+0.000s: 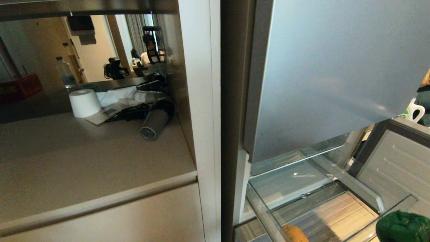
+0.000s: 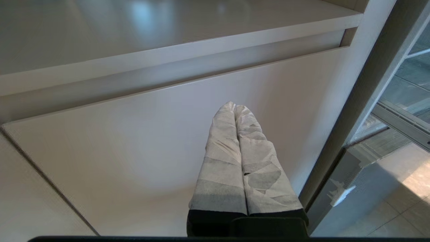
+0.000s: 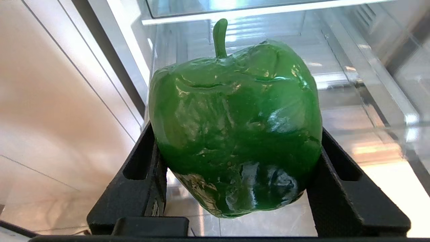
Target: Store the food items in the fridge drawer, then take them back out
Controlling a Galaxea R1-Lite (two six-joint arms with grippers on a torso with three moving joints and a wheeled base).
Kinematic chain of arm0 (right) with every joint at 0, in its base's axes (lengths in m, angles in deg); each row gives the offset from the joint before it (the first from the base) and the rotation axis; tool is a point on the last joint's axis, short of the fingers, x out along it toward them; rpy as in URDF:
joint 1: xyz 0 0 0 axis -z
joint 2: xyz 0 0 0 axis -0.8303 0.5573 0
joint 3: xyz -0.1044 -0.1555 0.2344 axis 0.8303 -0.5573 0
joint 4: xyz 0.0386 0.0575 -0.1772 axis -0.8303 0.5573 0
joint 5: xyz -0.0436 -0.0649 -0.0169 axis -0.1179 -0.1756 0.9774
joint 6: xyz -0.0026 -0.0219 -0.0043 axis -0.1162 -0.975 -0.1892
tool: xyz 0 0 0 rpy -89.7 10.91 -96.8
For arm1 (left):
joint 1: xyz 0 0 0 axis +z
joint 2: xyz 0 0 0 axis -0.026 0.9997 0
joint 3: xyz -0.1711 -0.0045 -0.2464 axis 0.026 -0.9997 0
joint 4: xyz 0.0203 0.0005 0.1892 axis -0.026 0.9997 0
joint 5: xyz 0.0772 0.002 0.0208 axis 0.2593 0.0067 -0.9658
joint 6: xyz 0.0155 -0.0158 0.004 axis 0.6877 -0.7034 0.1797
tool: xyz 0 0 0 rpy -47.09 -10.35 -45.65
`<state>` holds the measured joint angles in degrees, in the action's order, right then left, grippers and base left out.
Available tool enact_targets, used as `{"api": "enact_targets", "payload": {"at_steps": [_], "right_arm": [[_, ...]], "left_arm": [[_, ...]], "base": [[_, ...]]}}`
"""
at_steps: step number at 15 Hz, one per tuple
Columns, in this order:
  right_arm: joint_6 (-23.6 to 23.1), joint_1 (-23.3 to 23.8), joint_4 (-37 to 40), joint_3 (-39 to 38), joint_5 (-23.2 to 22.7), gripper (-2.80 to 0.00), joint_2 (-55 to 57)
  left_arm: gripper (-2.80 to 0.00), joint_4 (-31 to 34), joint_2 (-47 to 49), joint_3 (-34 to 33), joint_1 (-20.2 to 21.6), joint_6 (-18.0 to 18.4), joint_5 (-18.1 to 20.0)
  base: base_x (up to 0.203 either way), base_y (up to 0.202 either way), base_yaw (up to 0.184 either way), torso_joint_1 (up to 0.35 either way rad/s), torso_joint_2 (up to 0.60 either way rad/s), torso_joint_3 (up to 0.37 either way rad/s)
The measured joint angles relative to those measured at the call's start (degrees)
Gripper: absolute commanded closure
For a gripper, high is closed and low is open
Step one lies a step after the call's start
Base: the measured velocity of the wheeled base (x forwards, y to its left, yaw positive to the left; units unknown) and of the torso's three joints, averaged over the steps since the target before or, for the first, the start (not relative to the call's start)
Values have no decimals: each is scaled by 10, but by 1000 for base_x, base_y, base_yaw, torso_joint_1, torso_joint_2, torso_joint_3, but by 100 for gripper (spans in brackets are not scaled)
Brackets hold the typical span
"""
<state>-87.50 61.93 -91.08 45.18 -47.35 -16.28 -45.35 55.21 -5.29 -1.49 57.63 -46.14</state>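
Green bell pepper (image 3: 235, 127) clamped in right gripper (image 3: 237, 168), stem pointing away.

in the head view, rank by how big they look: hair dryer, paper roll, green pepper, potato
1. hair dryer
2. green pepper, cut off by the frame and nearer the camera, so unsure
3. paper roll
4. potato, only its top shows

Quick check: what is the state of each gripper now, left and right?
Left gripper: shut, holding nothing, in front of the cabinet front.
Right gripper: closed on the green bell pepper.
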Motion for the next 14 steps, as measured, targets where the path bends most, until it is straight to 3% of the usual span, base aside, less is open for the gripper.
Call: {"api": "enact_targets", "payload": {"at_steps": [9,14], "right_arm": [[-1,0,15,-7,5,0,-44],[-7,0,28,-9,16,0,-75]], "left_arm": [[0,0,0,0,0,0,0],[0,-1,0,0,0,0,0]], "base": [[0,-8,153,3,1,1],[0,-1,20,0,1,0]]}}
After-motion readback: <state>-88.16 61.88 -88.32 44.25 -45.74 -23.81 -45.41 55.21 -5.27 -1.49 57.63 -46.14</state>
